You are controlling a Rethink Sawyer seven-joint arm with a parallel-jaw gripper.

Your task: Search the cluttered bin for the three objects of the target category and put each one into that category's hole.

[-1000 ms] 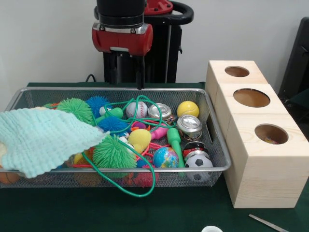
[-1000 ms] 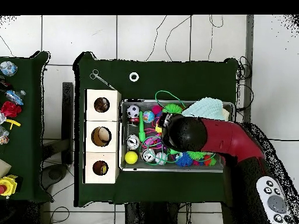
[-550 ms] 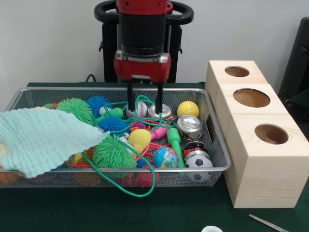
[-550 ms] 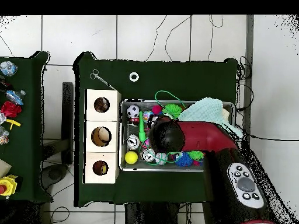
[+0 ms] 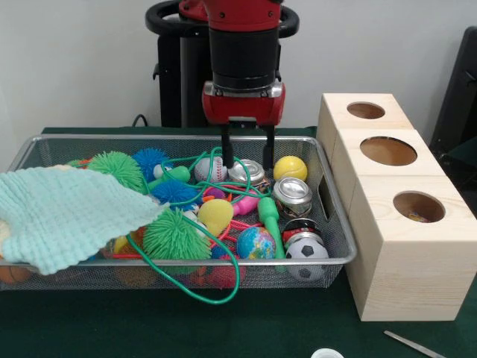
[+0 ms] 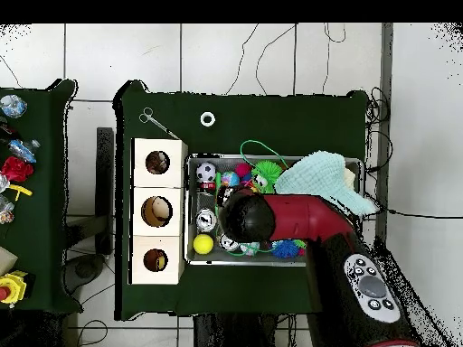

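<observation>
I see my tool (image 5: 247,153) spread, fingers above the middle of the wire mesh bin.

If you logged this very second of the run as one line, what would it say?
phase: reaching | gripper: open, empty above the bin | bin: cluttered | wooden box: three holes | hold: none
</observation>
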